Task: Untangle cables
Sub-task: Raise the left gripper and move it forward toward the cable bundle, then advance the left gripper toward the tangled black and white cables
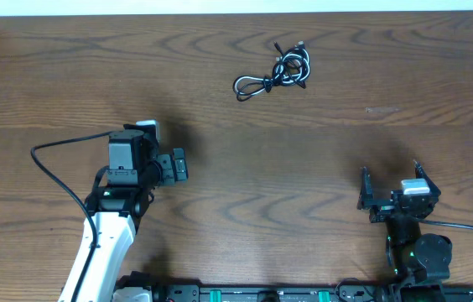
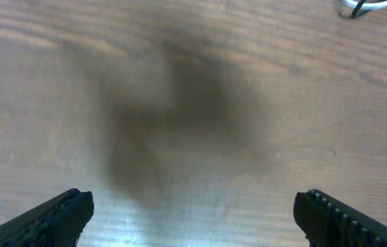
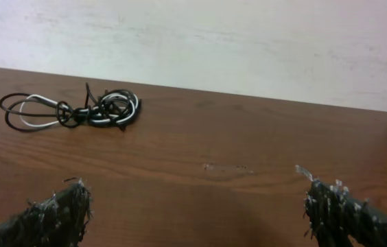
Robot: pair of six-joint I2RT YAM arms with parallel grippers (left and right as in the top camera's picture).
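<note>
**Kai:** Where's the bundle relative to the claws?

**Ren:** The cables sit near the far edge of the desk, about mid-width, and both arms are well short of them. From the left gripper they lie ahead and off to its right. From the right gripper they lie ahead and off to its left.

**Kai:** Long axis?

**Ren:** Roughly along the far edge, slightly skewed. The open loop end points toward the left arm's side. The tight coil is on the right arm's side and a bit closer to the far edge.

**Kai:** Which arm is nearer?

**Ren:** I'd say left, by a shade (close call, not much in it). The loop end also faces that arm.

**Kai:** Claw states?

**Ren:** Both are spread wide and holding nothing. The left gripper has bare wood between its fingers, and so does the right gripper.

**Kai:** What can't you see?

**Ren:**
- The left wrist view is blurry. The cables are only a sliver there, cut off at the top right corner, so it's no use for aiming.
- The right wrist view shows the cables whole but small, with black and white strands.
- I can't count the cords or read which one crosses over which in the coil.
- A couple of short ends stick out on the far side of the coil. They're probably plugs, but they're too small to confirm.
</note>
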